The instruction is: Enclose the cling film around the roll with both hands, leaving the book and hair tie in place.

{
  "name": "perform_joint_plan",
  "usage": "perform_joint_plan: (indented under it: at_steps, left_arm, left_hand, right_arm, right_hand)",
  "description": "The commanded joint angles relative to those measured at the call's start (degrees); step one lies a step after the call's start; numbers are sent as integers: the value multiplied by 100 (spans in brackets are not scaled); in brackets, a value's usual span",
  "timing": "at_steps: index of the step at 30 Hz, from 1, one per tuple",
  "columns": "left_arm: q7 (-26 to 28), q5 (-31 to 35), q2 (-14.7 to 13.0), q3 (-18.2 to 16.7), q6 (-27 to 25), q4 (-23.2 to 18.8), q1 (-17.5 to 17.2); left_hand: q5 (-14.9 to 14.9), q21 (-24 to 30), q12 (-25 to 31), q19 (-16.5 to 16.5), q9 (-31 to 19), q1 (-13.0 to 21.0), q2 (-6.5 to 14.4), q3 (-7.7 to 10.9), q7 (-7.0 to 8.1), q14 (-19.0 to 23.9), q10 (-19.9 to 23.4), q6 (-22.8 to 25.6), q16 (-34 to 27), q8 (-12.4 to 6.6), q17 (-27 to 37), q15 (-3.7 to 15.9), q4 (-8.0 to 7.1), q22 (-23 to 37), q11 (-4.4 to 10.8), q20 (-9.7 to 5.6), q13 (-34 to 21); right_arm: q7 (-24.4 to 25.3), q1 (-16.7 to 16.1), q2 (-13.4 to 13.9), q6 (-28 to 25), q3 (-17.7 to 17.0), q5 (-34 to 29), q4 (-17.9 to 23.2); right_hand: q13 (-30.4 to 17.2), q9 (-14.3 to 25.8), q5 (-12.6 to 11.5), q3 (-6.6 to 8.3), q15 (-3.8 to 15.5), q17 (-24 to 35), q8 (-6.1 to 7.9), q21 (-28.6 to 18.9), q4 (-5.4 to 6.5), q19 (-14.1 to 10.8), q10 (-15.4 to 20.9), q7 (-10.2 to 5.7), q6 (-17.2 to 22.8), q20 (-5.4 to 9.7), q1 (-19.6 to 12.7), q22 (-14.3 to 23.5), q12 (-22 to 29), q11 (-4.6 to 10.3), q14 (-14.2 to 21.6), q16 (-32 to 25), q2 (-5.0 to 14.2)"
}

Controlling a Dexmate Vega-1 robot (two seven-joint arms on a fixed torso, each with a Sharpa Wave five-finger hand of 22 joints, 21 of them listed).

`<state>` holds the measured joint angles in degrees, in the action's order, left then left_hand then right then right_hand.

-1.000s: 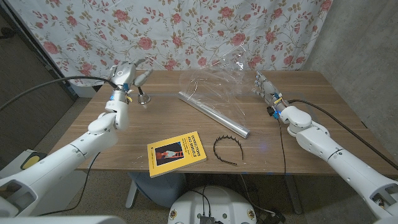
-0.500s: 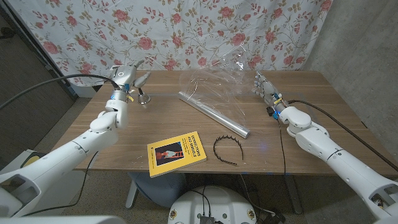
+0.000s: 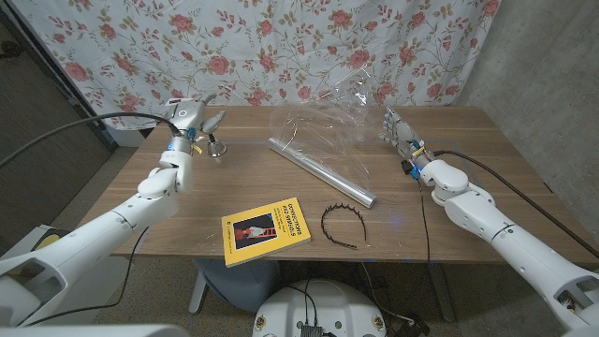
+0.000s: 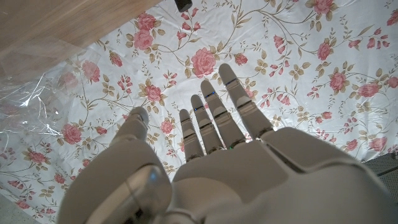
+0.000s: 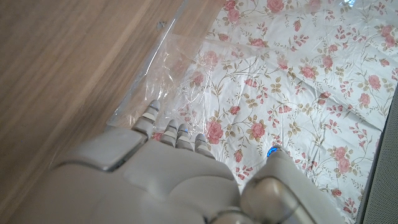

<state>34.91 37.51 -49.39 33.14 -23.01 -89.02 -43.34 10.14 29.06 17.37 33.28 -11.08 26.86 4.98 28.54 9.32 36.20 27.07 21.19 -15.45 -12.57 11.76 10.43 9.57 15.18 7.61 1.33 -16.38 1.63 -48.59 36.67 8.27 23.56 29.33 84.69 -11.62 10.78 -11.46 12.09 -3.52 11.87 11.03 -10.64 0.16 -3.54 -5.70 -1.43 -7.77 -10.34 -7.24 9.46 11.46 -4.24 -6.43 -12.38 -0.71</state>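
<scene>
The left hand (image 3: 192, 120) and right hand (image 3: 397, 131) are held up wide and empty, far apart, with the cling film (image 3: 328, 117) and roll (image 3: 321, 171) between them.

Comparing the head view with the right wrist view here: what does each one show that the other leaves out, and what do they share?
Head view alone: the roll lying on the table, the yellow book, the black hair tie, and the left hand raised with fingers apart, holding nothing. Right wrist view alone: a close look along the palm of the right hand. Shared: the right hand, the loose cling film, the wooden table and the floral curtain.
</scene>
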Motion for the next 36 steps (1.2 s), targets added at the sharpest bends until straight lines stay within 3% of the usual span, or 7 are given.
perform_joint_plan:
  at_steps: [1, 12, 15, 26, 36]
  left_arm:
    - [-53, -18, 43, 90, -213, 53, 74]
    - [-715, 43, -62, 259, -475, -36, 265]
    - [-725, 69, -54, 289, -503, 10, 295]
    - [-893, 83, -34, 378, -613, 84, 384]
    - [-1298, 90, 9, 537, -824, 150, 533]
  left_hand:
    - [2, -42, 62, 5, -12, 64, -8, 64, -93, 27, 171, -38, 47, 34, -13, 43, -26, -73, 53, -8, -32]
    - [-8, -107, 191, 13, -34, 122, -156, 67, -170, 163, 567, 260, 53, -74, -41, 79, -1, -253, 151, -20, -97]
    - [-2, -70, 248, 168, -48, 160, -154, 88, -197, 257, 732, 363, 41, -108, -53, 134, -11, -309, 158, -106, -130]
    - [-8, -69, 281, 229, -60, 153, -210, 83, -154, 343, 854, 415, 49, -118, -72, 141, -30, -360, 154, -117, -164]
    - [-27, -101, 161, 207, -70, 71, -218, 44, -180, 314, 626, 308, 71, -57, -35, 131, -110, -398, 140, -128, -199]
  right_arm:
    - [-45, 68, -27, -61, 49, 8, -58]
    - [-55, 123, -35, -104, 66, 4, -90]
    - [-47, 127, -19, -114, 62, -6, -66]
    - [-72, 173, -25, -174, 84, 2, -77]
    - [-93, 214, -24, -208, 98, 2, -93]
  right_hand:
    - [-5, 15, 19, 16, -31, 15, 24, -27, -7, -13, -7, -32, -28, -25, -3, 33, 32, 24, -26, 18, 28]
    - [-5, 15, 17, 19, -27, 16, 27, -26, -12, -15, -12, -31, -19, -30, -3, 34, 30, 21, -30, 20, 40]
    - [-5, 15, 16, 20, -27, 16, 25, -26, -14, -15, -15, -32, -23, -31, -4, 34, 29, 22, -29, 20, 43]
    - [-4, 14, 16, 21, -29, 18, 27, -26, -19, -19, -15, -34, -15, -30, -2, 34, 29, 23, -32, 21, 51]
    - [-4, 14, 14, 25, -29, 18, 41, -26, -22, -19, -19, -45, 22, -25, -4, 34, 28, 24, -29, 20, 65]
